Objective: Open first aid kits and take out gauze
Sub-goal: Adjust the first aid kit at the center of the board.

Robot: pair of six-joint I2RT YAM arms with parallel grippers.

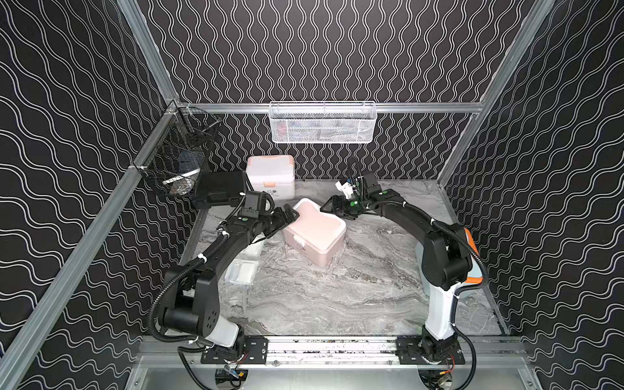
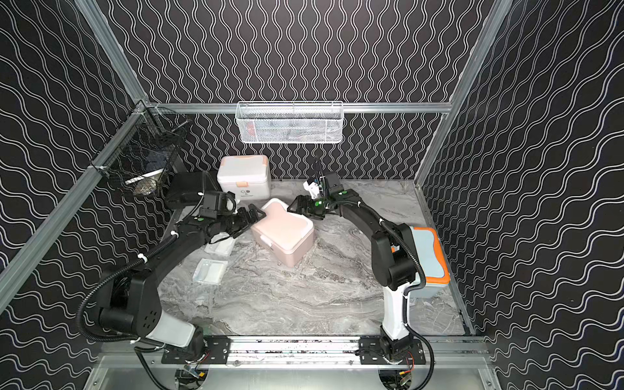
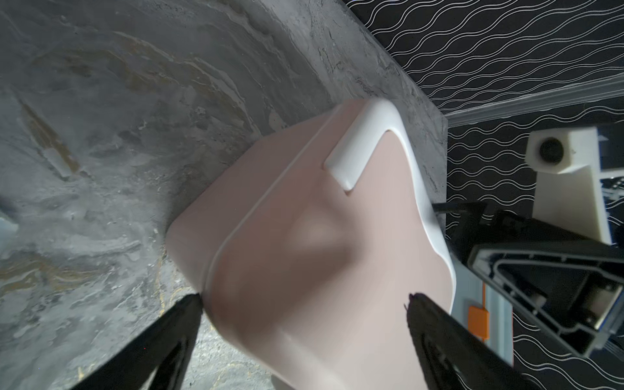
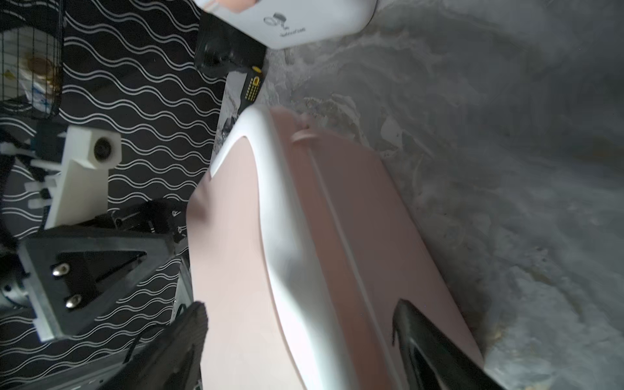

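Jaws of left arm (image 1: pixel 216 250) and right arm (image 1: pixel 405 212): spread wide, empty, at left end and back long side of pink kit (image 1: pixel 314 233), frame centre; long axis diagonal; equally near.

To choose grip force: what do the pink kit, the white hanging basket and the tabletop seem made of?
Pink kit: smooth moulded plastic, probably; soft sheen, rounded edges.
White basket: painted metal mesh, seemingly; fine see-through grid.
Tabletop: grey marble-look surface, matte; stone or print, cannot tell.

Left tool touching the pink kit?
Cannot tell. Left wrist view: left tool straddles a corner of the pink first aid kit, one fingertip at its seam; contact unclear.
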